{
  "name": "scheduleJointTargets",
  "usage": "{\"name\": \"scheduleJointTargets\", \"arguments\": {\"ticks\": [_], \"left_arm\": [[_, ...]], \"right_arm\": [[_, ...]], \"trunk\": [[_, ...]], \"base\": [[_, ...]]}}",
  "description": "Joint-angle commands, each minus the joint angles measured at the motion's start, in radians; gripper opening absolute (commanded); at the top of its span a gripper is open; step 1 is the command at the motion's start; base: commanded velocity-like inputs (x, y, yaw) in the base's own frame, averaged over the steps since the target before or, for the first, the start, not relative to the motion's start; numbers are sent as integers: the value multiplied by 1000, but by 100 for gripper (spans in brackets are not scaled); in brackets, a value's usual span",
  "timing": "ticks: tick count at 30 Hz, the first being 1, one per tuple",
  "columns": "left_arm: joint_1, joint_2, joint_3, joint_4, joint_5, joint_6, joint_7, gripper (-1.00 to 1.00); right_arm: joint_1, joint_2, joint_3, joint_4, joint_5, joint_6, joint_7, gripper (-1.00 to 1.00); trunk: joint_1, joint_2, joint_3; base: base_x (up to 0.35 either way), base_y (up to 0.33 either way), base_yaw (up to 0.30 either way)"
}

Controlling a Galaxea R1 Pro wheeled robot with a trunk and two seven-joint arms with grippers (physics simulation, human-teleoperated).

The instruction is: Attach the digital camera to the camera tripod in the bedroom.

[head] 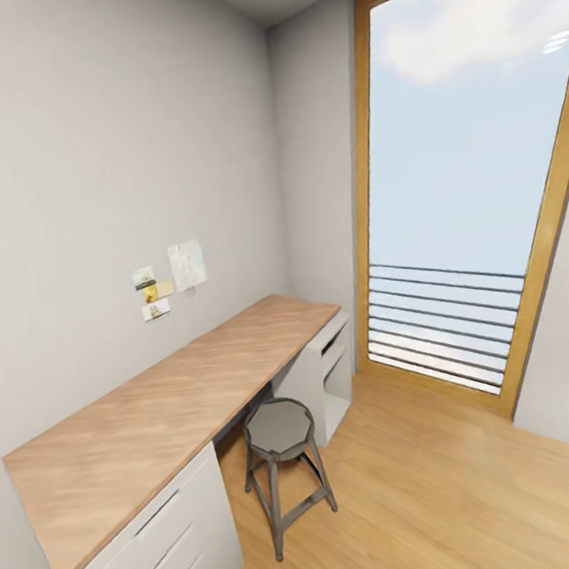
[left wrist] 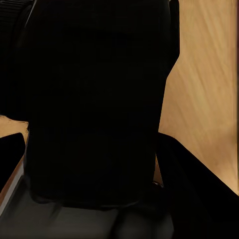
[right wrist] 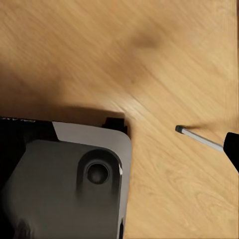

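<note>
A long wooden desk point(head: 157, 405) runs along the wall at nine o'clock, a grey stool point(head: 279, 431) tucked beside it, tall window point(head: 475, 174) at one o'clock. Both claws' openings I cannot tell.

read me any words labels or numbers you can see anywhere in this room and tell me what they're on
No text can be read.
Papers on the wall above the desk: too small and blurred to read.
Small cards beside them: blurred, and whether they carry words cannot be told.
Faint marks on the dark robot part over the floor: unreadable.
</note>
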Motion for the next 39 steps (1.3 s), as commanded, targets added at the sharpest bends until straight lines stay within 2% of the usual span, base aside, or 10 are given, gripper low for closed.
{"name": "scheduleJointTargets", "arguments": {"ticks": [1,13,39], "left_arm": [[-1,0,-8,1,9,-3,-4,-100],[-1,-3,-8,1,9,-3,-5,-100],[-1,-2,-9,3,8,-3,-4,-100]], "right_arm": [[-2,-1,-9,3,9,-3,2,100],[-2,-1,-10,3,9,-4,2,100],[-2,-2,-10,3,9,-2,2,100]], "trunk": [[0,-1,-1],[0,-1,-1],[0,-1,-1]], "base": [[91,22,-243],[41,5,-244],[310,0,-245]]}}
